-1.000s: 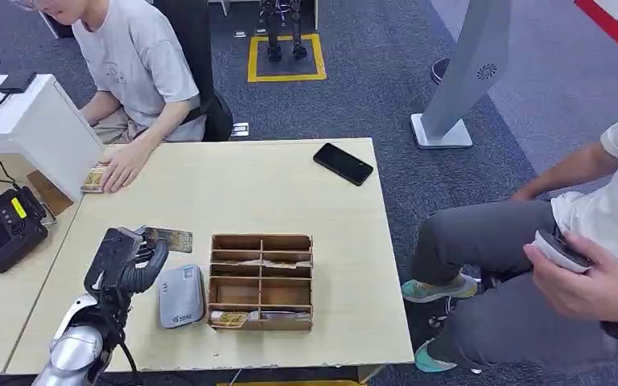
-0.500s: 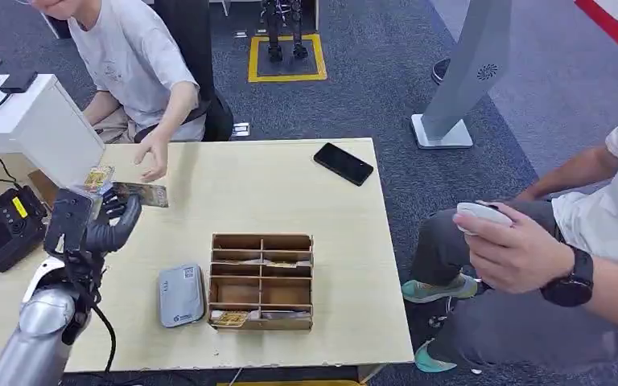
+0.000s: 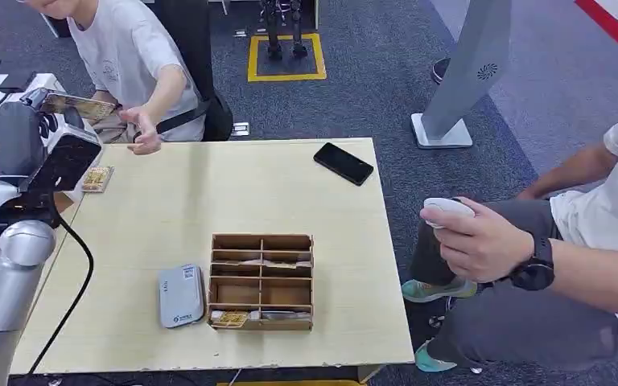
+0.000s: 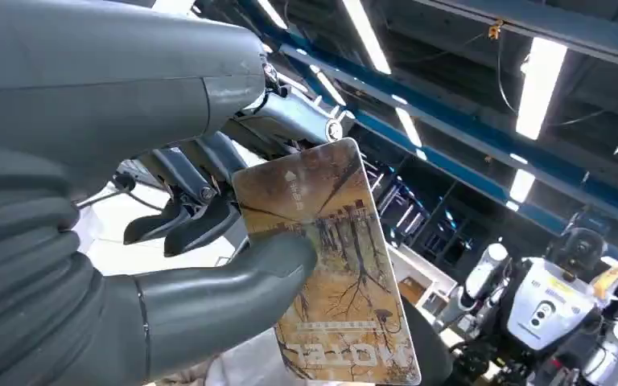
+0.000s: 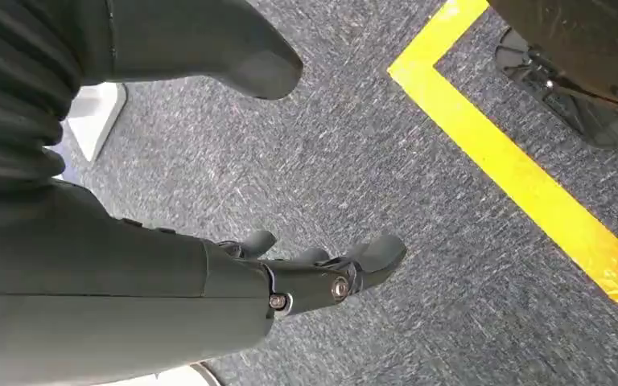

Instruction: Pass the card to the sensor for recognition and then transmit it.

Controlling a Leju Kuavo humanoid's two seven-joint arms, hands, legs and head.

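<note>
My left hand (image 3: 36, 141) is raised at the table's far left corner and pinches a brown patterned card (image 3: 79, 106), held out flat toward a seated person. In the left wrist view the card (image 4: 330, 265) sits between my thumb and fingers (image 4: 201, 217). The person's hand (image 3: 143, 133) reaches toward the card, a short gap from it. The grey card sensor (image 3: 180, 295) lies flat on the table's near side, left of the wooden box. My right hand (image 5: 306, 269) hangs over the carpet with fingers apart and nothing in it.
A wooden compartment box (image 3: 261, 281) with cards stands at the table's near middle. Another card (image 3: 95, 178) lies at the far left, a black phone (image 3: 343, 163) at the far right. A second person's hand (image 3: 475, 241) on the right holds a white device.
My left hand has lifted the card from beside the sensor up and away toward the far left corner. The seated person's hand rose off the table toward it.
</note>
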